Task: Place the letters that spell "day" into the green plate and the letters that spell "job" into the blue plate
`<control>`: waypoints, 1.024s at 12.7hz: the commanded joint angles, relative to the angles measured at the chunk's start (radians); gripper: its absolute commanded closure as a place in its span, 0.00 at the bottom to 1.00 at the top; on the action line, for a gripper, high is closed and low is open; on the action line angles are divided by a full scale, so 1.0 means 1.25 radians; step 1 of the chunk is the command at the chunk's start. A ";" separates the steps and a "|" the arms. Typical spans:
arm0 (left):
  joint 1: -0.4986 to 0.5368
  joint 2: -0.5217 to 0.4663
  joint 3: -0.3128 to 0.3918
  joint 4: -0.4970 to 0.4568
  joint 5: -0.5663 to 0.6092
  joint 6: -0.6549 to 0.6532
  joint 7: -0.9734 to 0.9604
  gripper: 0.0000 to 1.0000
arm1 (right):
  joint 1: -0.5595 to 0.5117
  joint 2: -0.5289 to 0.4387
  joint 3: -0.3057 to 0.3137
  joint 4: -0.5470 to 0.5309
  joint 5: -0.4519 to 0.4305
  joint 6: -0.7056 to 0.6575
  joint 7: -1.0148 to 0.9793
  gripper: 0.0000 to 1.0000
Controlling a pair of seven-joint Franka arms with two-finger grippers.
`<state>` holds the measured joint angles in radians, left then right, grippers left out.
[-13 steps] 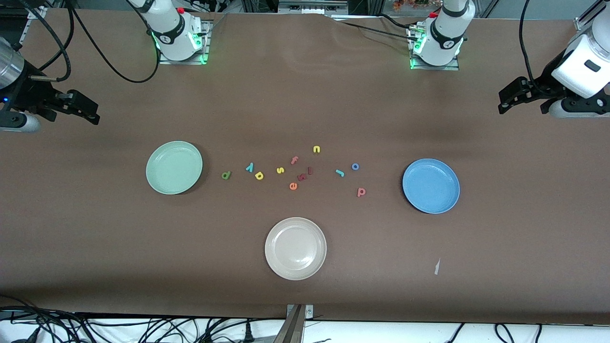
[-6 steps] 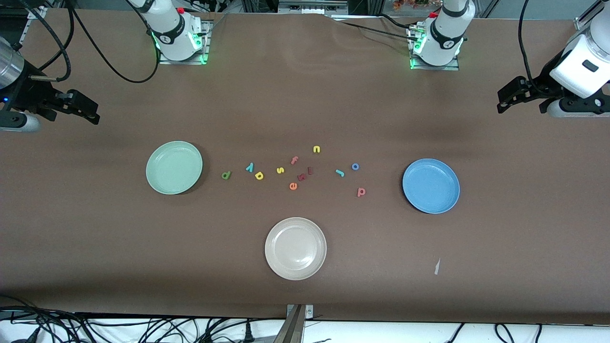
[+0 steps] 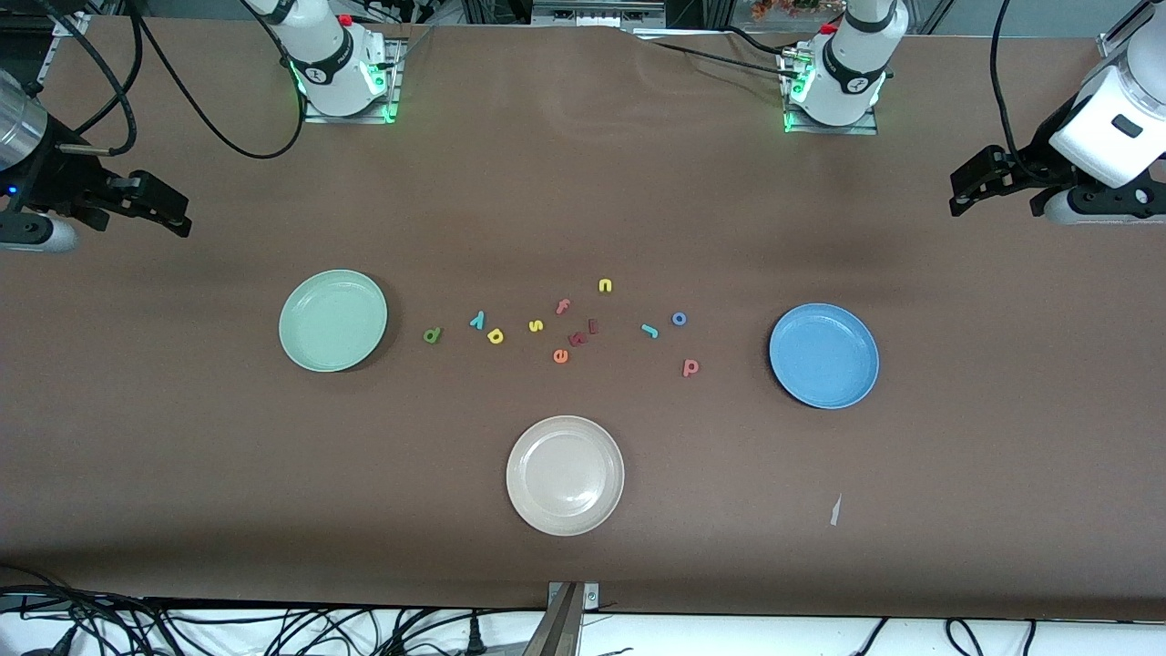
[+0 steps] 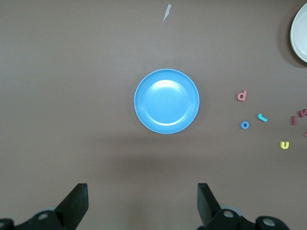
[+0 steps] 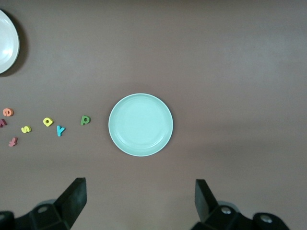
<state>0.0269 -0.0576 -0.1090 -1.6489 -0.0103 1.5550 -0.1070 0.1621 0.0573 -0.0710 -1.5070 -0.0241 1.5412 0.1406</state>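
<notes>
While both arms hung high over the table's ends, every letter lay on the brown table (image 3: pixel 583 182), all placed farther from the camera than the beige-white plate (image 3: pixel 565 475).

Left gripper (image 3: pixel 973 189): up over the left arm's end of the table, jaws spread wide and holding nothing; both fingers (image 4: pixel 76 203) showed apart in its wrist view.
Right gripper (image 3: pixel 162 211): up over the right arm's end, jaws likewise released and empty, fingers (image 5: pixel 74 199) wide apart.
Green plate (image 3: pixel 332 320): empty, farther from the camera than the beige-white plate, toward the right arm's end.
Blue plate (image 3: pixel 823 355): empty, farther than the beige-white plate, toward the left arm's end.
Green "d" (image 3: pixel 433 335): on the table, farther than the beige-white plate, on its green-plate side.
Cyan "y" (image 3: pixel 476 319): just beside the "d", slightly farther still.
Yellow "a" (image 3: pixel 496 336): just beside the "y".
Teal "j" (image 3: pixel 649 330): farther than the beige-white plate, on its blue-plate side.
Blue "o" (image 3: pixel 679 318): just beside the "j".
Red-pink "p" (image 3: pixel 690 367): nearer than the "o", apart from it.
Other letters: yellow "s" (image 3: pixel 536 325), pink "f" (image 3: pixel 563 306), orange "e" (image 3: pixel 560 355) and yellow "n" (image 3: pixel 605 285), clustered farther than the beige-white plate.
</notes>
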 commanded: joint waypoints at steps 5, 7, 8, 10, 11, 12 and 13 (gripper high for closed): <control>0.014 0.008 0.001 0.021 -0.006 -0.020 0.005 0.00 | 0.010 0.007 0.035 0.014 0.008 -0.030 -0.002 0.00; 0.013 0.009 0.000 0.024 -0.006 -0.027 0.005 0.00 | 0.010 0.009 0.032 0.019 0.078 -0.030 -0.006 0.00; 0.012 0.009 0.000 0.024 -0.006 -0.027 0.005 0.00 | 0.008 0.003 0.027 0.018 0.079 -0.035 -0.008 0.00; 0.010 0.009 -0.001 0.024 -0.006 -0.027 0.005 0.00 | 0.008 0.001 0.029 0.018 0.073 -0.052 -0.018 0.00; 0.010 0.009 -0.001 0.024 -0.006 -0.027 0.005 0.00 | 0.010 0.004 0.031 0.018 0.064 -0.055 -0.031 0.00; 0.009 0.009 -0.001 0.023 -0.006 -0.027 0.005 0.00 | 0.010 0.007 0.033 0.016 0.065 -0.056 -0.033 0.00; 0.009 0.009 -0.001 0.024 -0.006 -0.027 0.005 0.00 | 0.016 0.013 0.036 0.018 0.065 -0.049 -0.045 0.00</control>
<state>0.0373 -0.0576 -0.1074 -1.6489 -0.0103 1.5463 -0.1070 0.1744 0.0607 -0.0293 -1.5069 0.0481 1.4972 0.1124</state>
